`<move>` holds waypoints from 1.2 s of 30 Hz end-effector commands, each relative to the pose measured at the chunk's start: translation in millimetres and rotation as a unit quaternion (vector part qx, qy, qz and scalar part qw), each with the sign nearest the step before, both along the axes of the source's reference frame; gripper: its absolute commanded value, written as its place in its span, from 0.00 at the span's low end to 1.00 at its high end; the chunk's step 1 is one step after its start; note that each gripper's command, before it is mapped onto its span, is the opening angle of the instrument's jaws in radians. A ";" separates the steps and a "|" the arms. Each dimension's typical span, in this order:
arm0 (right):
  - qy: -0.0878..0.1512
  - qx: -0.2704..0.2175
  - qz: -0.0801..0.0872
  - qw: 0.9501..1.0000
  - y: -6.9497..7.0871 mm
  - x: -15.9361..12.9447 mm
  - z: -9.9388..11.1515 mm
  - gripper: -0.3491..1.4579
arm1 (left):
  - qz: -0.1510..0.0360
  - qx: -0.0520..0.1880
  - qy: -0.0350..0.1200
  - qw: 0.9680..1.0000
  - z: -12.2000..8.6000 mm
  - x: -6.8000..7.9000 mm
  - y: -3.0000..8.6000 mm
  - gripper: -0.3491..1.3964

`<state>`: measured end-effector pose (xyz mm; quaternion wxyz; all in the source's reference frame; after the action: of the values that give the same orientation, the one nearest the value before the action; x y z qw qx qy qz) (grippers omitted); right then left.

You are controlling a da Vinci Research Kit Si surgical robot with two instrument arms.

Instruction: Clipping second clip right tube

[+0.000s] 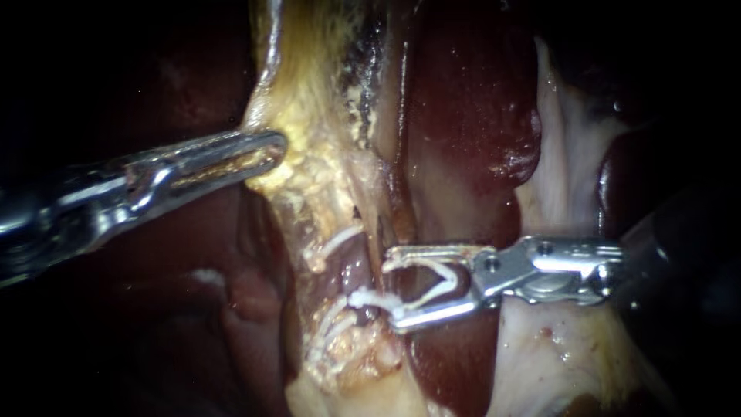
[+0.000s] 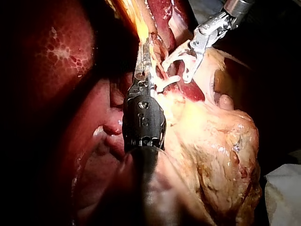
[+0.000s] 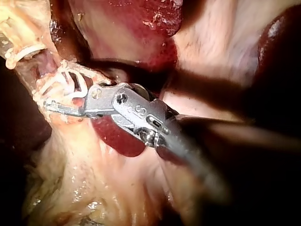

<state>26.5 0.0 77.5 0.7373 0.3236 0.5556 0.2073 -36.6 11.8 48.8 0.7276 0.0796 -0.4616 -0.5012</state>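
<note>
Judging by the endoscope view, the job is partway along: a clip sits loaded at the tube but is not yet closed. The right instrument [image 1: 392, 289] comes in from the right edge to the lower middle of the frame. Its jaws stand wide with the white clip [image 1: 432, 266] seated between them, both jaws bearing on its open legs. The clip's mouth faces left toward the tube [image 1: 353, 272], a reddish strand running down the middle of the frame just left of the jaw tips. I cannot tell whether the tube already lies inside the mouth. The tips look to be at its right side, the lower one touching or just beside a white band [image 1: 364, 298] that crosses it. Two more white pieces, which seem to be set clips, show on the pale strands nearby: an upper clip [image 1: 337, 241] above the tube's bare stretch and a lower clip [image 1: 332, 320] below it. The left instrument [image 1: 266, 153] enters from the left edge with its jaws narrow, pinched on the yellow tissue [image 1: 309, 131] in the upper middle, apparently holding it taut. Dark liver [image 1: 463, 100] fills the upper right. By my reading the approach is nearly done. What is left is to pass the open legs fully across the tube, clear of the band, squeeze the clip shut, and draw the jaws off.
</note>
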 end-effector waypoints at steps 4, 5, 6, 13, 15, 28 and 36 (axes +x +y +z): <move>-0.012 0.016 0.003 1.000 0.2 0.3 0.6 0.52 | -0.006 -0.003 -0.006 1.000 -2.4 0.2 -0.4 0.00; -0.013 0.019 0.005 1.000 0.3 0.3 0.7 0.52 | -0.007 -0.004 -0.007 1.000 -2.8 0.2 -0.5 0.00; -0.016 0.024 0.006 1.000 0.4 0.5 0.7 0.51 | -0.007 -0.004 -0.008 1.000 -3.2 0.2 -0.6 0.00; -0.020 0.035 0.011 0.999 0.3 1.6 0.7 0.51 | -0.011 -0.004 -0.012 1.000 -4.9 -0.1 -1.3 0.00; -0.020 0.038 0.011 0.999 0.3 1.9 0.7 0.51 | -0.011 -0.004 -0.012 1.000 -4.9 -0.1 -1.3 0.00; -0.022 0.072 0.009 0.997 -0.1 3.1 0.2 0.48 | -0.011 -0.004 -0.012 1.000 -4.4 -0.2 -1.2 0.00; -0.023 0.089 0.008 0.996 0.3 1.9 -0.4 0.01 | -0.011 -0.005 -0.012 1.000 -4.4 -0.2 -1.2 0.00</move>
<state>28.2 0.4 76.9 0.7158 0.3798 0.5198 0.2705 -36.9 10.6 44.4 0.7170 0.0773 -0.4732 -0.5060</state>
